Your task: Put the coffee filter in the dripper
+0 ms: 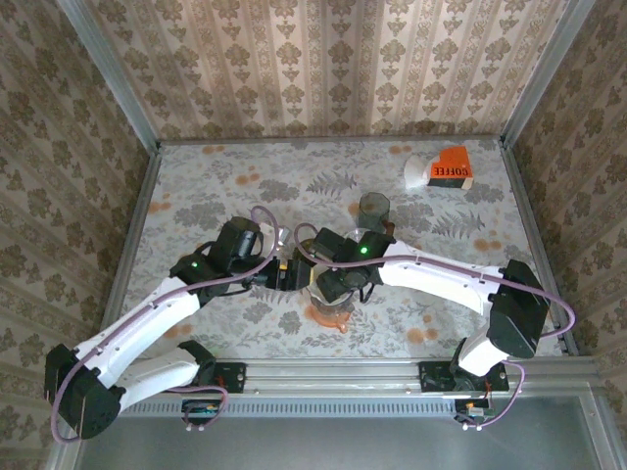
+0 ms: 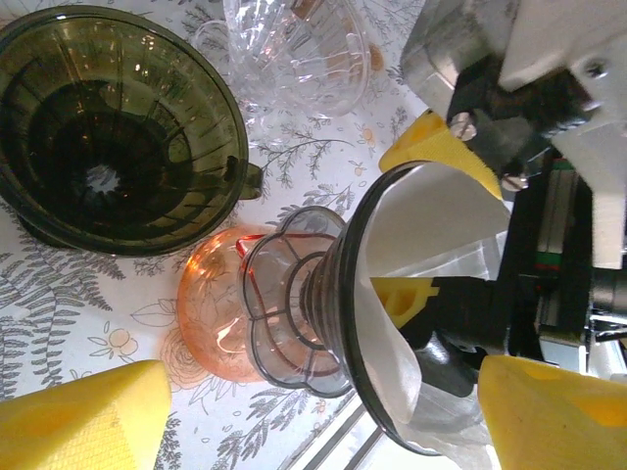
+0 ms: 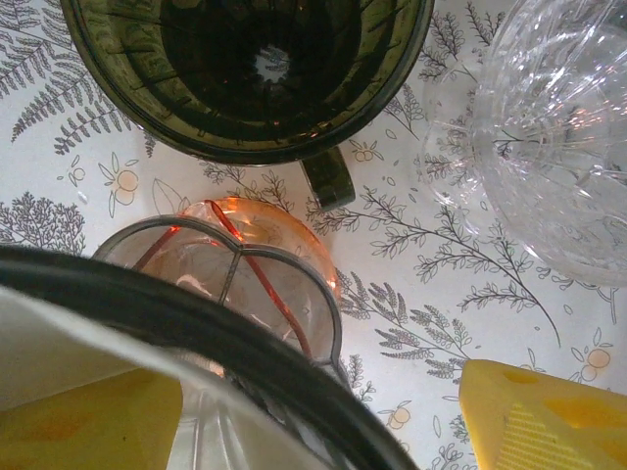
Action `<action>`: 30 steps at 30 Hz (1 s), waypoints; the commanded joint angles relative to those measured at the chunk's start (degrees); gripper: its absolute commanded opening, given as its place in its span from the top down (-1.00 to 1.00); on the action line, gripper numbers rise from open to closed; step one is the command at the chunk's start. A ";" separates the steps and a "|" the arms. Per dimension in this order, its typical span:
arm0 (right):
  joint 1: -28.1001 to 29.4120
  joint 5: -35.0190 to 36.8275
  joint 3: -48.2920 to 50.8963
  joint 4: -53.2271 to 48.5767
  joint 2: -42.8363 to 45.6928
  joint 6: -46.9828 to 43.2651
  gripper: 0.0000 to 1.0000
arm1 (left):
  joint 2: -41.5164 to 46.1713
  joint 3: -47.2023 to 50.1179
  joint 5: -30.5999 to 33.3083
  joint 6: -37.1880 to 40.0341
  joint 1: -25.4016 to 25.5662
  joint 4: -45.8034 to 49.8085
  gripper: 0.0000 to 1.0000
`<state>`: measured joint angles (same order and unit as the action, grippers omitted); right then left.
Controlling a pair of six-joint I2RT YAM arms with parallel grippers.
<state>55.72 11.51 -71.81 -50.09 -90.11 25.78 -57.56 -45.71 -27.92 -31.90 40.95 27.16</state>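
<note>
Four drippers sit near the table's (image 1: 549, 211) middle. In the left wrist view a dark green one (image 2: 108, 127) is at 10 o'clock, a clear glass one (image 2: 294, 49) at 12, an orange one (image 2: 211, 313) at 8, and a smoky grey one (image 2: 294, 304) stands upright at the centre. One white coffee filter (image 2: 431, 235) is already inside the grey dripper, lining its cone.

The right gripper (image 2: 416, 223) is spread wide across that dripper's rim, with one yellow finger inside against the paper and the other outside at the rim. The left gripper (image 2: 323, 392) is also spread wide, with a finger at 7 and one at 5 o'clock, neither touching the dripper.

One orange coffee box (image 1: 453, 167) lies at 1 o'clock in the top view, well apart.
</note>
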 commanded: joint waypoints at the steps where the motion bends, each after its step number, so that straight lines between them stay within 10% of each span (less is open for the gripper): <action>1: -0.18 1.48 1.44 0.60 -0.83 1.38 -0.53 | -0.27 0.63 -1.66 -0.44 0.29 -0.75 -0.65; 20: -0.18 2.03 2.20 0.69 -1.66 2.79 -0.53 | -1.54 2.44 -2.23 -0.44 2.83 -1.32 -0.56; 30: -0.18 1.82 2.46 0.78 -1.21 2.96 -0.53 | -2.39 1.86 0.85 -1.65 3.00 0.46 -0.07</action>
<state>55.72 11.84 -70.74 -48.90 -90.50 28.08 -60.16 -43.77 -28.36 -33.08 43.53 26.63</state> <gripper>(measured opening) 0.766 0.540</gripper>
